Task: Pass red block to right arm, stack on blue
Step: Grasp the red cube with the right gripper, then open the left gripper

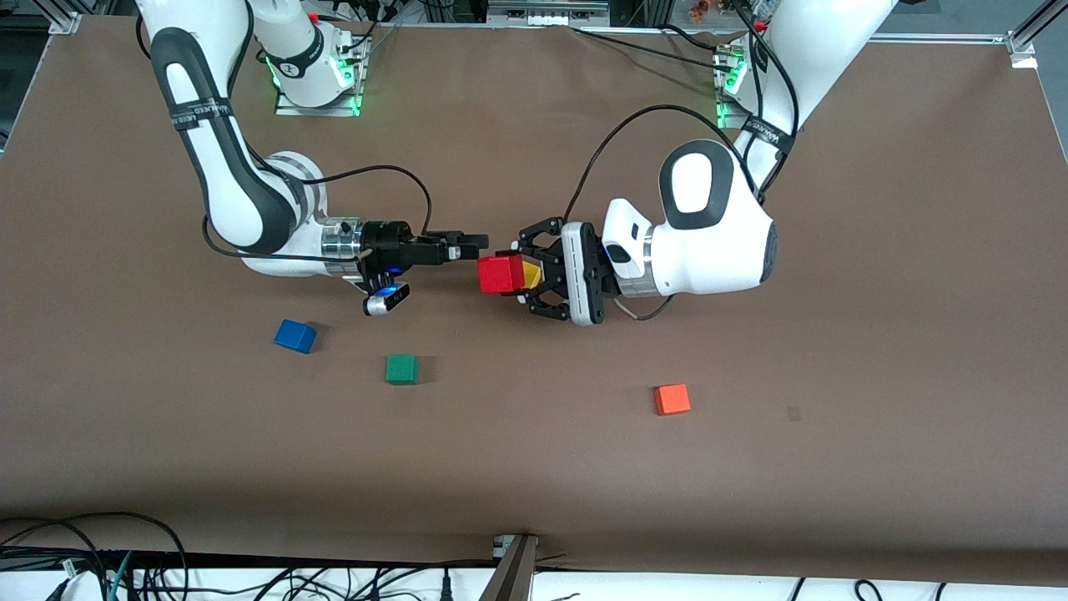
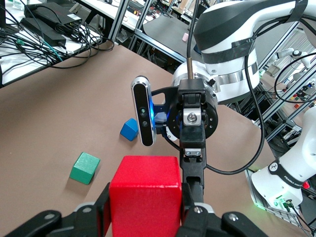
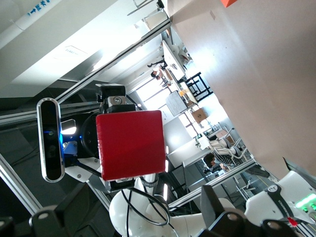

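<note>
Red block [image 1: 499, 275] hangs above the middle of the brown table [image 1: 876, 351], clamped in the left gripper [image 1: 511, 275] and presented to the right gripper [image 1: 477, 242], whose slim fingers are spread, just beside it at ten o'clock. On the paper-covered surface, the blue cube [image 1: 294, 335] lies at eight o'clock from the block, the green cube [image 1: 401, 369] near it, and the orange cube [image 1: 672, 399] well apart at four o'clock. Cables [image 1: 100, 559] trail along the table's near edge.

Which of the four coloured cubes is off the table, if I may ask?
The red block, held in the left gripper; the blue, green and orange cubes lie on the table.
</note>
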